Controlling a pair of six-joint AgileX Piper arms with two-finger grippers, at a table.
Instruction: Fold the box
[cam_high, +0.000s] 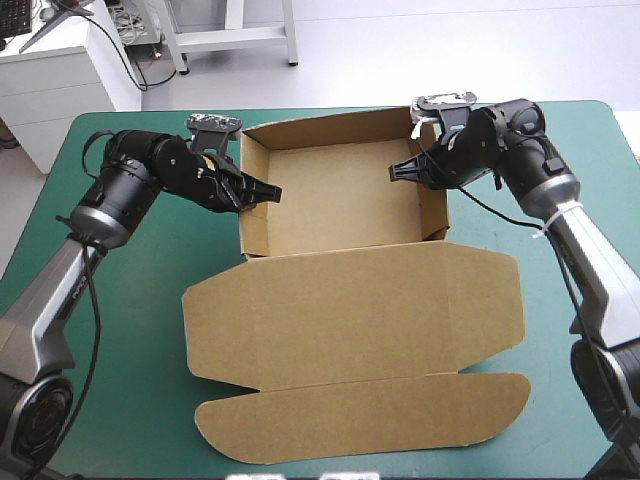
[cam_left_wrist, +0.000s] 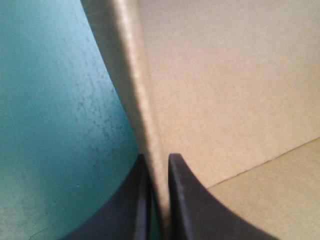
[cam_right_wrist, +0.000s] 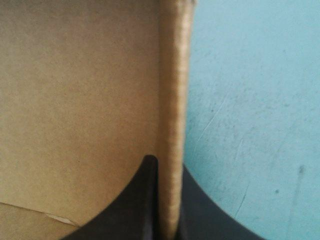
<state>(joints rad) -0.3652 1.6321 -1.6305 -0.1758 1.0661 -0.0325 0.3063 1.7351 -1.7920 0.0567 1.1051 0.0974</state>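
Pinching walls: left gripper (cam_high: 268, 190) clamped on box (cam_high: 340, 205) left wall, right gripper (cam_high: 402, 170) on right wall. Tray toward table (cam_high: 120, 330) far edge, lid (cam_high: 350, 310) flat nearside. Next, likely: release without dragging walls outward.

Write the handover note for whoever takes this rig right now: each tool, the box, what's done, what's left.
Left tool: shut on the box, pinching its left side wall.
Right tool: shut on the box, pinching its right side wall.
Box: an open tray at the table's far edge, walls raised; lid flat on the teal-green cover, toward the near edge.
Done: walls up.
Left: probably release both walls and check they hold.
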